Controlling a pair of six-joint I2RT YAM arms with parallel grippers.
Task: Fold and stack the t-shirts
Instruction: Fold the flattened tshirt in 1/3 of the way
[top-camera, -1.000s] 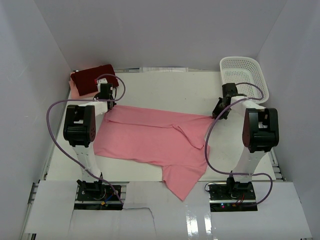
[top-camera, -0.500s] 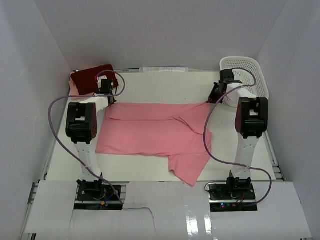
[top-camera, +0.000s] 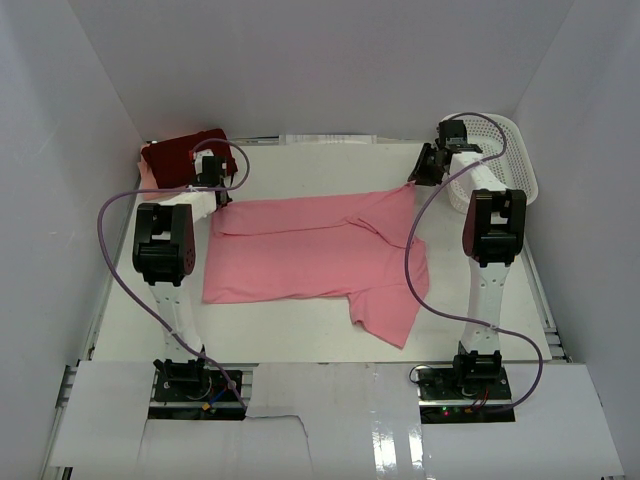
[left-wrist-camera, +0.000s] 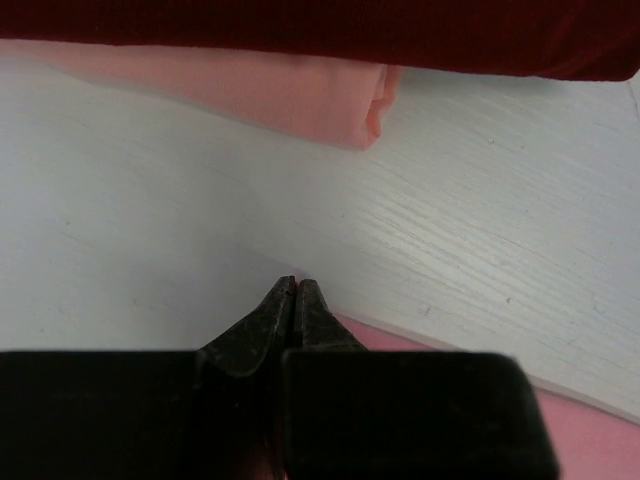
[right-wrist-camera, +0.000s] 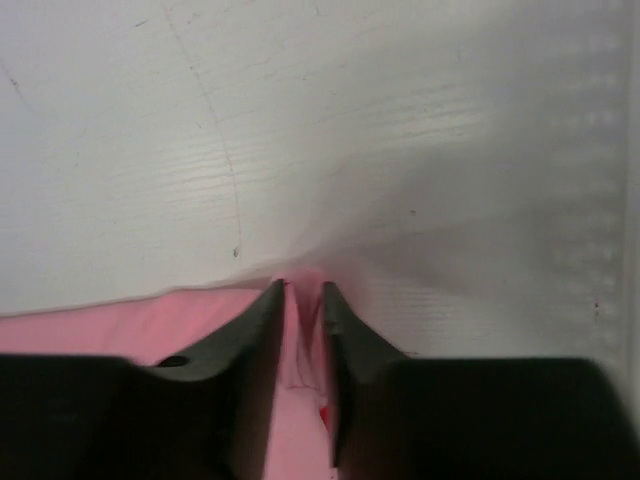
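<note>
Overhead and close wrist views share salmon-pink shirt (top-camera: 310, 250)

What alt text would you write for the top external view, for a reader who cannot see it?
The left gripper pinches one far corner and the right gripper is letting go of the other far corner of a salmon-pink t-shirt spread on a white table. A folded maroon t-shirt lies far left, a white mesh basket far right.

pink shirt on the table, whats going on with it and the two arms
The left gripper pinches one far corner and the right gripper is letting go of the other far corner of the salmon-pink t-shirt, which lies mostly spread on the table, not yet folded up. A folded maroon t-shirt sits on a pale peach t-shirt at the far left.
</note>
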